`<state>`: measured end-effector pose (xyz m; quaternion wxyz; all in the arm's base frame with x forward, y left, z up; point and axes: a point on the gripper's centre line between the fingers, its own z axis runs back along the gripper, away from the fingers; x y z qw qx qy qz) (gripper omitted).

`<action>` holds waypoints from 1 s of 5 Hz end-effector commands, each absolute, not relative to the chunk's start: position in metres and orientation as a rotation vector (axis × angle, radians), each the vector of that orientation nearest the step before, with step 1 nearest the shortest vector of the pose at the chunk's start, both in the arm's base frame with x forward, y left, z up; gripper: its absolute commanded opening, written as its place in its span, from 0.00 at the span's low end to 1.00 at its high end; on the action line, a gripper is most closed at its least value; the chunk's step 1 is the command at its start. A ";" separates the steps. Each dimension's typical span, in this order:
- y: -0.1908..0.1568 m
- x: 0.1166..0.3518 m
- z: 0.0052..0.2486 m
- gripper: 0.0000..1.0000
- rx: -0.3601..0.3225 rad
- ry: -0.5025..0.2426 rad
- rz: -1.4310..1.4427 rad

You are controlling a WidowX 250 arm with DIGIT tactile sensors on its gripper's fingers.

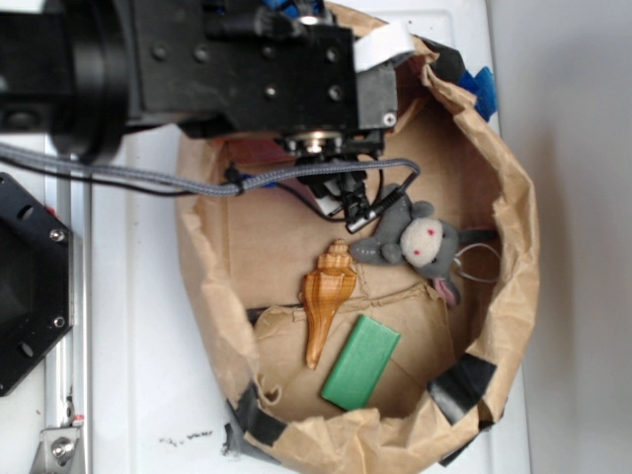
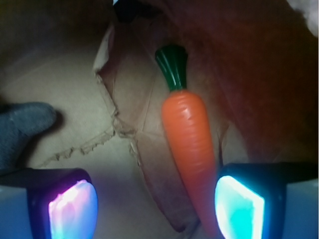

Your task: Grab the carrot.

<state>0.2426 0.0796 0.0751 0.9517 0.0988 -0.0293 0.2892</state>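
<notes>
In the wrist view the gripper (image 2: 154, 199) has its jaws released, glowing pads (image 2: 238, 209) spread wide. The smooth bright orange tapered toy carrot (image 2: 188, 137) lies on the brown paper bag floor (image 2: 65, 84), its narrow end just beside the right pad, dark green stem cap pointing far. A grey plush limb (image 2: 22, 127) sits at left

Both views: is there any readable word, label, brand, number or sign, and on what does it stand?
None. No text shows on the carrot, the seashell, the green block, the plush toy or the paper bag. The black arm housing shows only screws, and the gripper pads only glow, without markings.
</notes>
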 end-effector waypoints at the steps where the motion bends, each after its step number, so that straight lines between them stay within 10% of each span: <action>1: 0.052 0.255 0.087 1.00 0.147 -0.075 0.588; 5: 0.084 0.245 0.085 1.00 0.197 -0.076 0.594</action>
